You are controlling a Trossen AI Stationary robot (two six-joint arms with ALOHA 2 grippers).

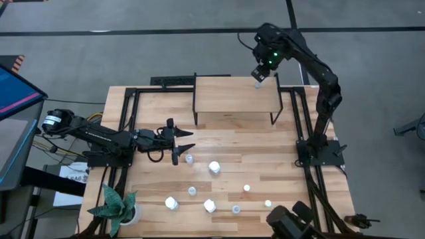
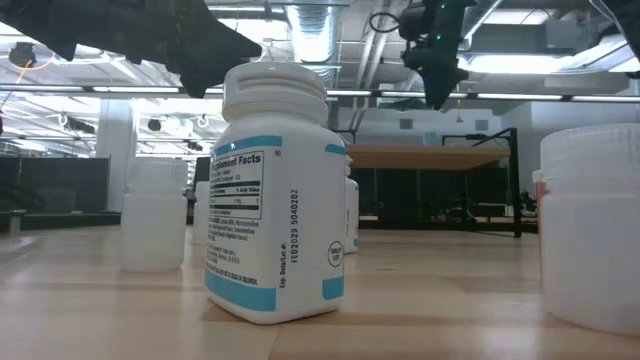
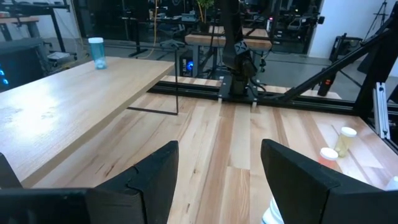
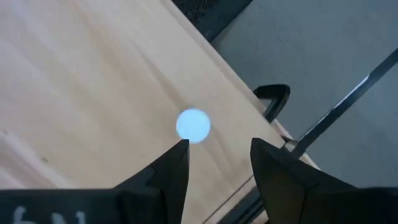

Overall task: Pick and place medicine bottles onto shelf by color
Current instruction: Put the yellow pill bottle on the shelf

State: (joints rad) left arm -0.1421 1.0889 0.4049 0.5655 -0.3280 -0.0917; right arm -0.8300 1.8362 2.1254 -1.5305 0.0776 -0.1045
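Observation:
The shelf (image 1: 232, 96) stands at the table's far middle. One pale-blue-capped bottle (image 1: 257, 84) stands upright on it near its far right corner; it also shows in the right wrist view (image 4: 193, 125) and the left wrist view (image 3: 96, 52). My right gripper (image 4: 217, 155) is open, pointing down just above that bottle and clear of it. My left gripper (image 3: 217, 174) is open and empty, level over the table's left middle (image 1: 184, 143). Several more bottles stand on the table, among them a white one (image 1: 214, 167) and a small one (image 1: 189, 159) beside my left gripper.
Small white-capped (image 3: 346, 140) bottles, one orange and one yellowish, stand toward the table's near right. A large white bottle with a blue label (image 2: 270, 200) stands close to the low camera. A plant in a white pot (image 1: 123, 209) sits at the near left corner.

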